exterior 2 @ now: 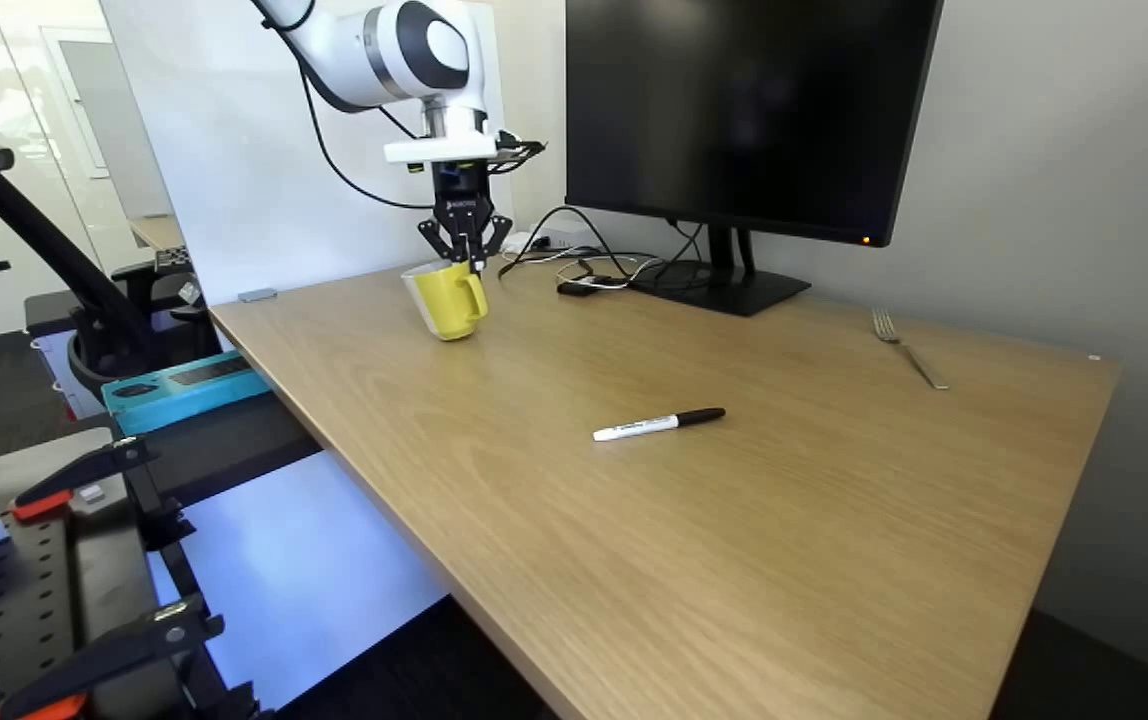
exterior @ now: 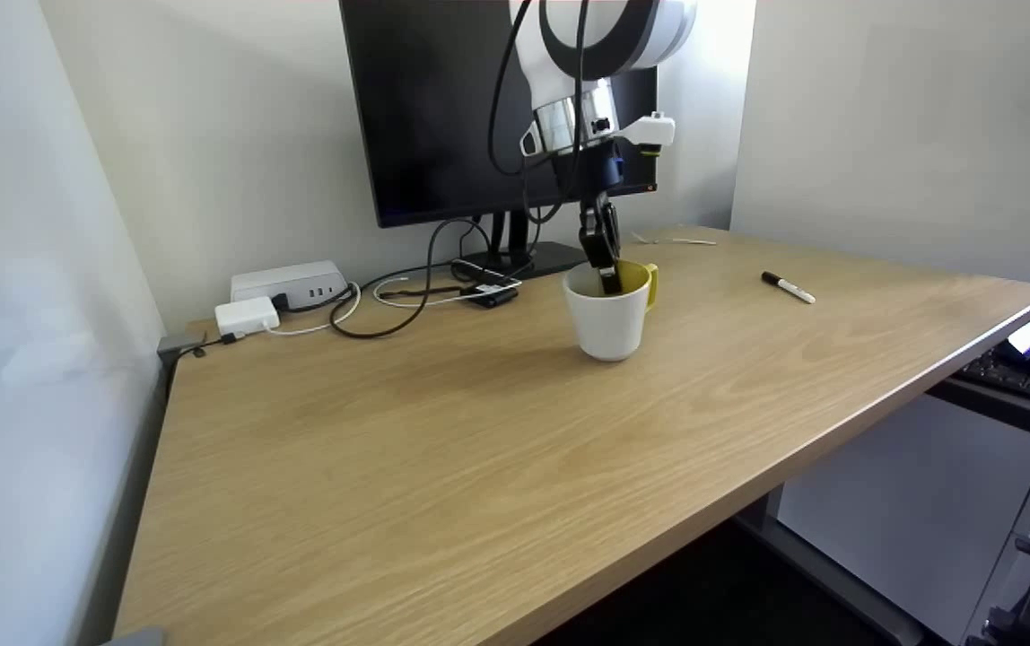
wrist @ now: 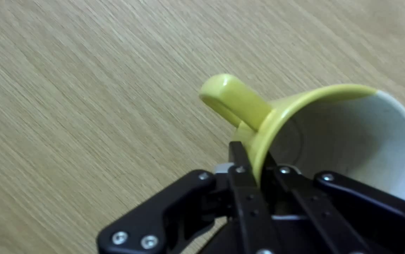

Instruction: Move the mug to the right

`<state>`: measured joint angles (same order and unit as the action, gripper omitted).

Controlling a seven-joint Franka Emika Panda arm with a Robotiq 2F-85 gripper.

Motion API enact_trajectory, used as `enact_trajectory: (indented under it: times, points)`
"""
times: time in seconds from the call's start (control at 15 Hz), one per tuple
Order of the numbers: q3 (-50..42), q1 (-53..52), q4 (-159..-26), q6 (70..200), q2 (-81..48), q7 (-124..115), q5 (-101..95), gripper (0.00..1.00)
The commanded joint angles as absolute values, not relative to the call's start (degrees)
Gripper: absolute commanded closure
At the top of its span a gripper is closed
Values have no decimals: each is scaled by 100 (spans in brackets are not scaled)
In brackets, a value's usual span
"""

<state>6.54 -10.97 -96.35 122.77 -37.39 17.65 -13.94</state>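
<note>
The mug [exterior: 606,325] is white on one side and yellow on the other, with a yellow handle. In an exterior view its yellow side and handle show [exterior 2: 446,302], and it stands tilted. In the wrist view I look into the open mug [wrist: 343,141]. My gripper [wrist: 253,158] is shut on the mug's wall near the handle, one finger inside and one outside. The gripper also shows in both exterior views [exterior: 610,280] [exterior 2: 475,264], pointing down at the rim. The mug is at or just above the table; I cannot tell if its base touches.
The wooden table [exterior: 389,449] bears a black-capped marker [exterior: 788,287], a monitor [exterior 2: 744,120] on a stand, tangled cables [exterior: 389,327] and a white box [exterior: 289,284]. A fork [exterior 2: 906,348] lies near the back edge. The table's front edge drops off [exterior 2: 404,530].
</note>
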Motion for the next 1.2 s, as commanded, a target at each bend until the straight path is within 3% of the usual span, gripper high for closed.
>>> enact_trajectory:
  times: [0.0,0.6,1.13]
  points:
    - [567,-1076,-9714,12002,-3397,1221,-1331,97]
    - [214,-850,-9728,10749,-2289,-535,-973,97]
    - [-201,-310,-9647,10747,-2150,-1786,-235,97]
